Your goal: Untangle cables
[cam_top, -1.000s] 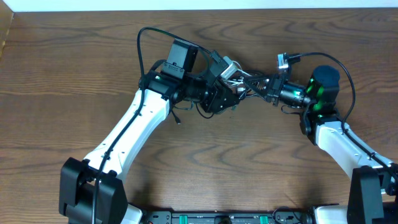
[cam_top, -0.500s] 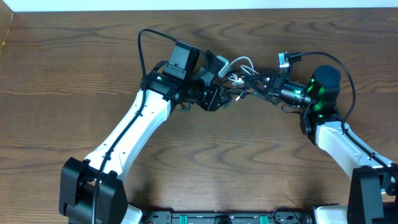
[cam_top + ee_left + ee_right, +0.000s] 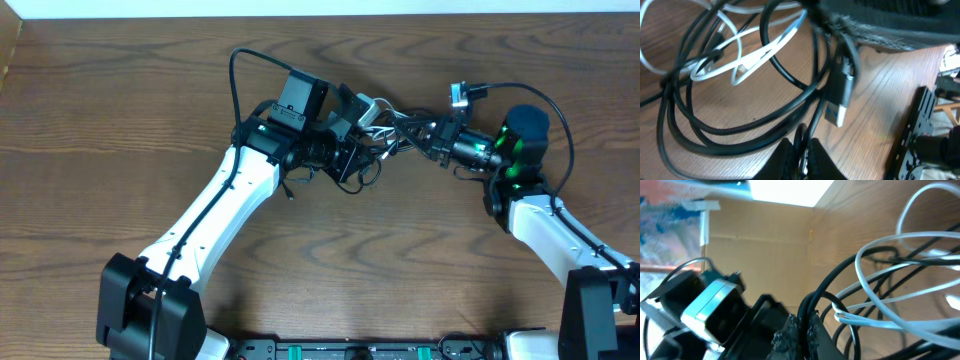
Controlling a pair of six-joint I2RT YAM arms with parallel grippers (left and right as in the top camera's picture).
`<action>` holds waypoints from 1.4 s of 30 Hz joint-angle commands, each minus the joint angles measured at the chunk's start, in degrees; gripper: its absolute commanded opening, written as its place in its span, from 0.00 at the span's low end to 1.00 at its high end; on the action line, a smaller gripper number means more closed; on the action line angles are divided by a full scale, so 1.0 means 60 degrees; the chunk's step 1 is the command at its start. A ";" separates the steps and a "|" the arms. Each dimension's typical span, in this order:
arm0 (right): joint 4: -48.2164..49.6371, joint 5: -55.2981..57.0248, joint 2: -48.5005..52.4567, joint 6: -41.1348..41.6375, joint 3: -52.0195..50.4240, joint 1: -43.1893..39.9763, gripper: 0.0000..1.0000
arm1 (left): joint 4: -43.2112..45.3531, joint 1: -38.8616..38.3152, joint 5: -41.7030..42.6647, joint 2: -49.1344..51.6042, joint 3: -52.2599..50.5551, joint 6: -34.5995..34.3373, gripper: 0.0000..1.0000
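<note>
1. The cables (image 3: 388, 122) hung in a tangle above the table (image 3: 300, 260), between the two arms near its far edge.
2. The left gripper (image 3: 801, 156) was pinched closed on a black strand of the tangle.
3. The right gripper (image 3: 801, 330) was likewise clamped tight on a black strand rising between its fingers.
4. A white cable (image 3: 769, 50) looped through the black coils.
5. A black plug with a silver end (image 3: 839, 107) hung well above the table beside the coils.

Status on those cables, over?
Left fingers shut on a black cable. Right fingers shut on black cable too. White cable looped through the tangle.
</note>
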 commanded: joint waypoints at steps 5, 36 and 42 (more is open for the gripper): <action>-0.0845 0.0306 -0.0058 -0.0856 0.0051 -0.0605 0.01 | 0.0022 -0.0036 0.0831 0.0051 0.0131 0.0423 0.08; 0.0976 -0.0867 -0.0058 0.1333 0.0051 -0.0495 0.01 | 0.0831 -0.0484 0.1202 0.0058 0.0131 0.0736 0.08; 0.1282 -0.0991 -0.0058 0.1501 0.0051 -0.0495 0.01 | 0.0801 -0.0492 0.0889 0.0062 0.0127 0.0736 0.08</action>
